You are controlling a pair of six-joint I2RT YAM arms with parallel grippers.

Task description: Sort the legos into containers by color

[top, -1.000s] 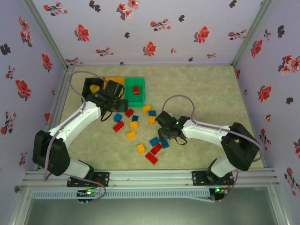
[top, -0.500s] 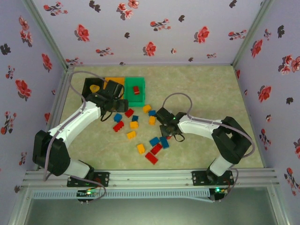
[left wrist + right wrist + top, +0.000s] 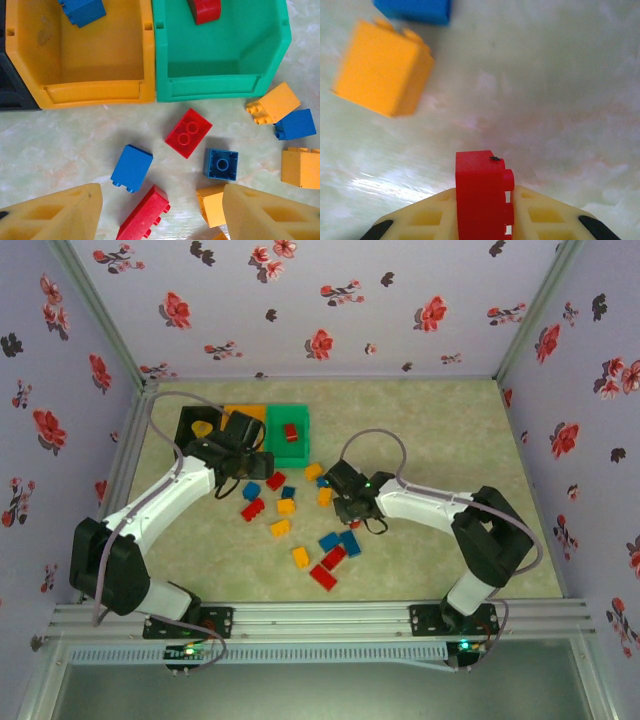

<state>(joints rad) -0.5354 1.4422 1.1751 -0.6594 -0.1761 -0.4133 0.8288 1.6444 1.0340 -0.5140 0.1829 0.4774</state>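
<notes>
Purple wallpaper with red flowers boxes in a marbled, pale greenish desk [image 3: 440, 440], and the three containers sit side by side at its far left: black bin [image 3: 192, 418], orange-yellow bin [image 3: 80, 92], green bin [image 3: 220, 85]. The orange-yellow and green ones are touching wall to wall.

So far the green bin has one red brick [image 3: 204, 9] in it, the orange-yellow bin has a blue brick [image 3: 82, 10], and there's a yellow piece [image 3: 203, 428] in the black one.

The rest of the legos are loose on the desk in front of the bins, mixed by colour. Just ahead of the green bin are a red two-stud brick [image 3: 188, 132], a blue block [image 3: 132, 168] and a small blue square one [image 3: 221, 164]. Further toward the arms are more, like a red brick [image 3: 323, 577] and a yellow one [image 3: 300, 557].

The left arm [image 3: 165, 495] reaches up near the bins. The left jaws are released, with the two yellow fingers [image 3: 50, 215] wide apart and nothing gripped between them, only loose bricks on the desk below.

The right arm [image 3: 430, 508] stretches in toward the middle of the pile. The right jaws are clenched on a red lego [image 3: 480, 195], which sticks out past the fingertips [image 3: 545, 215]. Beyond it on the desk are an orange brick [image 3: 382, 75] and the edge of a blue one [image 3: 415, 9], both a bit blurry.
</notes>
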